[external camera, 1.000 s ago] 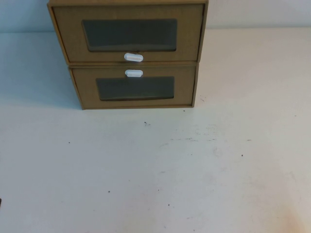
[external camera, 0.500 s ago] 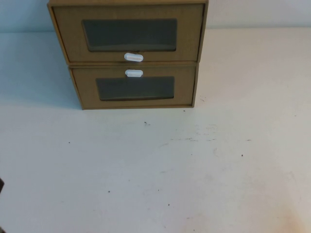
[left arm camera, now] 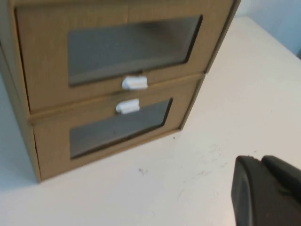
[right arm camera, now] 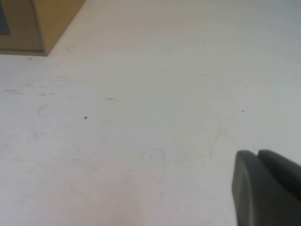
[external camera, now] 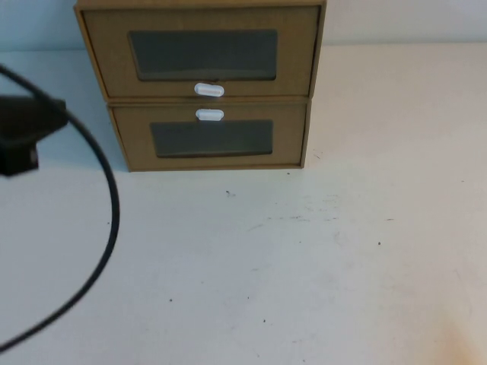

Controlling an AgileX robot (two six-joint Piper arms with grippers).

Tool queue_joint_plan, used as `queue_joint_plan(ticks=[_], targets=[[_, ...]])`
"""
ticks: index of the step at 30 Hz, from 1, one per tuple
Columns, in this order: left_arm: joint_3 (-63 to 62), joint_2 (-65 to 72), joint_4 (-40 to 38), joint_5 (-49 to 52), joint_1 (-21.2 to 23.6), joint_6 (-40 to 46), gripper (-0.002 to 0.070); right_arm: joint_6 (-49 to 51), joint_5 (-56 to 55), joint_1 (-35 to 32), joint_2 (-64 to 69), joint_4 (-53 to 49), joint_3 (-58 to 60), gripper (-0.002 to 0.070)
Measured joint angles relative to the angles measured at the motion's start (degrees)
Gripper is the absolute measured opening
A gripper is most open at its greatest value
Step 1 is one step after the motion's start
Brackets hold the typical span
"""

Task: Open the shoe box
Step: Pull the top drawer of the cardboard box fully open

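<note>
Two brown cardboard shoe boxes stand stacked at the back of the table, the upper box on the lower box. Each front has a dark window and a white handle: the upper handle and the lower handle. Both fronts are closed. My left arm reaches in from the left edge, level with the boxes and apart from them. In the left wrist view the left gripper is shut and empty, short of the boxes. The right gripper is shut over bare table, outside the high view.
A black cable loops from the left arm down over the white table. In the right wrist view only a corner of the lower box shows, far from the right gripper.
My left arm has swung into the high view from the lower left edge up to the height of the boxes, trailing its cable. The boxes have not moved.
</note>
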Motion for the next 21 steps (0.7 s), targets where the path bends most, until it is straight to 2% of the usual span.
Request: queue_joint_plan(ticks=[10,21], targets=[[-25.2,20.0,-2.8,3.0,-0.3,5.5,-0.0005,0.0,0.0,0.0,0.0,0.0,0.0,-0.0013],[-49.2,42.8,-2.9,3.5,-7.7,6.6,-0.0005,0.0,0.0,0.0,0.0,0.0,0.0,-0.0014]])
